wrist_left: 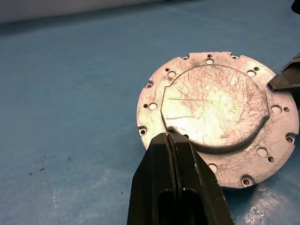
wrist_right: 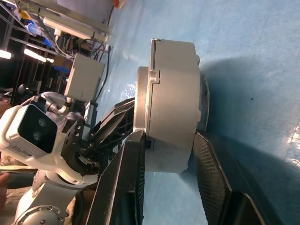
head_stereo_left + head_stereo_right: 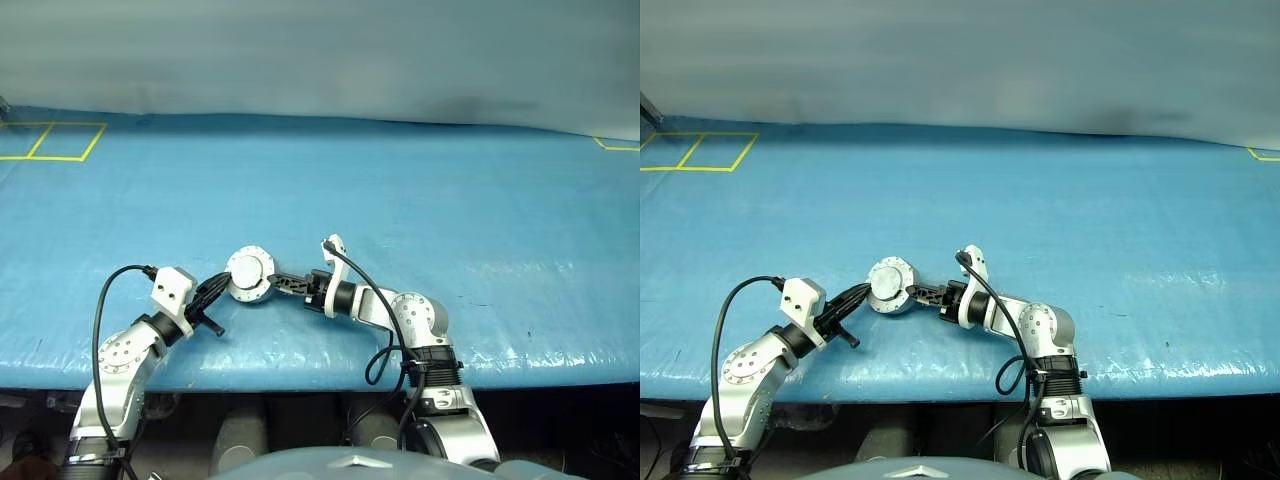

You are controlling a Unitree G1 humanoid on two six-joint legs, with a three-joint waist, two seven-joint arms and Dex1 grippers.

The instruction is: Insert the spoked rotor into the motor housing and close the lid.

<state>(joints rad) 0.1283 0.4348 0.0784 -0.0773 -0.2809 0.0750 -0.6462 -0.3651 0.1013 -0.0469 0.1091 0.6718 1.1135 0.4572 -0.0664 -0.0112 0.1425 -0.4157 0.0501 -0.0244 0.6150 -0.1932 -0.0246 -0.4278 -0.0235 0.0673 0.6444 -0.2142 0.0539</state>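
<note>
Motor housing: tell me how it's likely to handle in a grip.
The motor housing looks like thick solid metal, so probably stiff and heavy for its size. Its smooth round wall may slip or turn between the right hand fingers. The left hand's shut fingertips only rest against its face, probably a weak support.

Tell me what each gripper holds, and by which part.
The left gripper holds nothing; its shut tips rest against the lid's face. The right gripper's fingers flank the motor housing across its thickness, though contact cannot be told.
</note>
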